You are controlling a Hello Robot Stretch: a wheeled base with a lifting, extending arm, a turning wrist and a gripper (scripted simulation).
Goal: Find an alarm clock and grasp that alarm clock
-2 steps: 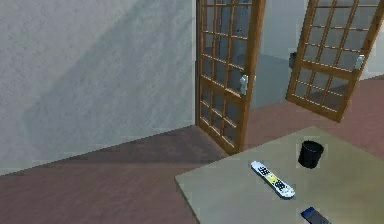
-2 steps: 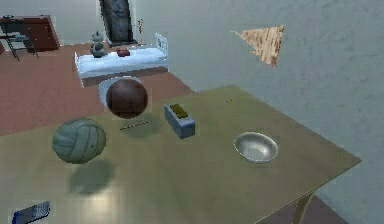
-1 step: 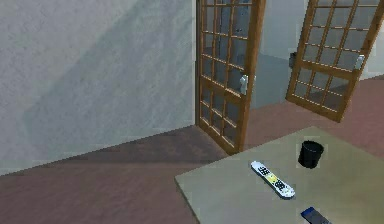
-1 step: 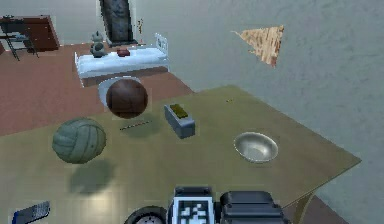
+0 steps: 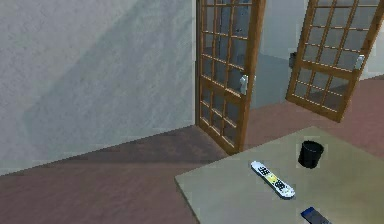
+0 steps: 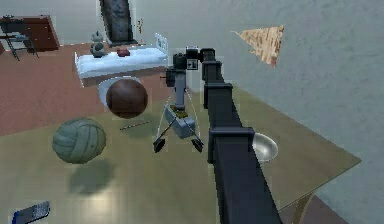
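Observation:
My arm (image 6: 228, 130) rises as a dark bar over a tan table (image 6: 130, 185) in the arm side view. At its far end, the gripper (image 6: 177, 140) hangs down below the two white marker squares (image 6: 190, 57). A small grey blocky shape (image 6: 181, 124) sits between the thin fingers (image 6: 160, 138), just above the tabletop. I cannot tell whether the gripper holds anything. No shape here reads plainly as an alarm clock.
A brown ball (image 6: 128, 97), a grey-green ball (image 6: 79, 140), a metal bowl (image 6: 263, 148) and a dark phone (image 6: 32, 212) lie on the table. Beyond it stands a bed (image 6: 120, 63). The forward view has a remote (image 5: 272, 178), a black cup (image 5: 311, 153) and wooden glazed doors (image 5: 228, 70).

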